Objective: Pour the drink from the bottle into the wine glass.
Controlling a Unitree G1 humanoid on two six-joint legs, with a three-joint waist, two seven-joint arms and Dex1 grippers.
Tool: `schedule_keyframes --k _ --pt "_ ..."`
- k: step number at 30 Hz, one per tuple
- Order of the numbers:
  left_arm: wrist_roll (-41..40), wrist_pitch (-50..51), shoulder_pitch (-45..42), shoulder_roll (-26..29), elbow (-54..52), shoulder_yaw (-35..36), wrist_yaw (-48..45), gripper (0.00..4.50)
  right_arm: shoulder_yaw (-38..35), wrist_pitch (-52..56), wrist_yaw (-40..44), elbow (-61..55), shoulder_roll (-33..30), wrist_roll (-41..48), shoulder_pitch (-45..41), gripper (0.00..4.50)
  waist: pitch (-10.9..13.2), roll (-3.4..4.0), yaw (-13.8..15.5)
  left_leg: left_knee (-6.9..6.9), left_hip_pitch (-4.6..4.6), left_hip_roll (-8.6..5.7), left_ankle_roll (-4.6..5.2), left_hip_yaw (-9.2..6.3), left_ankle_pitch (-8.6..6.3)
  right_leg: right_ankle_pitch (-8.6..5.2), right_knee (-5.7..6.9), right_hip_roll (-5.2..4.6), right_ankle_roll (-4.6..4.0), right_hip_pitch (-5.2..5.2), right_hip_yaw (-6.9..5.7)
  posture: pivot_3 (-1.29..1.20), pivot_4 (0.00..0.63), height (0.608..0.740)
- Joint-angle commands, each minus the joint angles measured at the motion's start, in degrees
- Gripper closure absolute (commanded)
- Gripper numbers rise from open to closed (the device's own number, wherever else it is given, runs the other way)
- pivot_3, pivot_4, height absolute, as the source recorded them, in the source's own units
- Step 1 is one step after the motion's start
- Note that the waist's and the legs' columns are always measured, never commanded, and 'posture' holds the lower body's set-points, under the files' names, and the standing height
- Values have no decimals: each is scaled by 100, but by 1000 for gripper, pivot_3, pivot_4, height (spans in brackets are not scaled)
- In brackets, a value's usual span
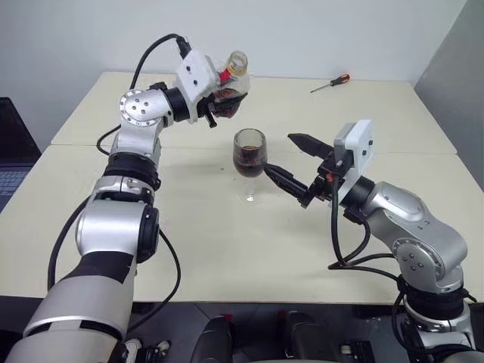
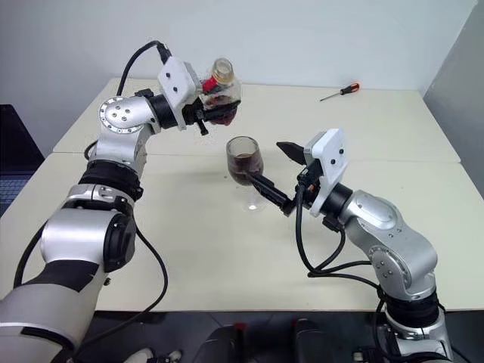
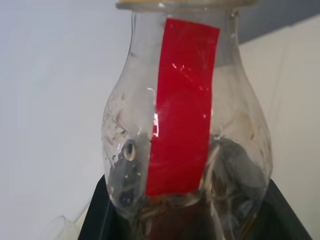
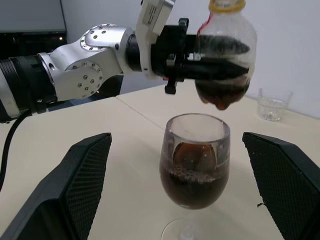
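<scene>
From the head camera, the left gripper [image 1: 224,100] is clenched on the bottle [image 1: 231,85], held in the air at eleven o'clock of the wine glass [image 1: 249,160] — half full of the drink [image 1: 249,161] — standing on the table [image 1: 227,242]. The right gripper [image 1: 293,165] spreads released at the glass's three o'clock.

Left wrist: bottle's red strip [image 3: 182,107] close up.

Right wrist: a tumbler [image 4: 272,105] at two o'clock.

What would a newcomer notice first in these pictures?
First, the wine glass in the middle of the table, about half full of dark drink. Above it, the left gripper holds the nearly empty bottle upright. The right gripper waits with open fingers to the right of the glass.
</scene>
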Motion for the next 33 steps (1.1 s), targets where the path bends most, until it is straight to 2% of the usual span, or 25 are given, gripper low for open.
schedule_keyframes --k 1,4,7,13,21,33 --pt "-289 772 424 113 -1028 388 730 2974 -10 -170 181 -358 -109 67 107 0 -1 1 -1 0 1 0 0 -2 0 0 0 0 0 0 1 0 150 740" --pt "-448 1391 1304 239 -1837 885 1652 2974 -47 -182 212 -516 -168 86 345 0 -4 3 -26 -4 8 3 -1 -6 0 0 1 -19 0 0 7 0 150 740" --pt "-485 1579 1980 320 -2311 1165 2185 2974 -101 -213 188 -571 -152 100 469 0 -4 3 -54 -6 12 6 -1 -6 0 0 3 -20 -1 0 8 0 150 740" --pt "-788 1404 2959 461 -2059 1890 2906 2974 -139 -208 71 -817 -44 237 848 0 -5 0 21 1 11 1 -2 -5 -1 0 1 -26 -1 3 7 0 150 740" --pt "-1148 1103 2785 432 -1102 2248 3125 2974 -305 -155 78 -990 -166 610 1115 0 -15 -16 161 7 13 -11 -1 -8 -1 1 -2 -29 1 16 -2 0 150 740" --pt "-1082 933 2360 174 -453 1909 3192 2974 -276 -268 96 -974 -244 586 1165 0 -16 -17 89 3 15 -5 -1 -1 -1 1 -1 -27 0 14 0 0 150 740"
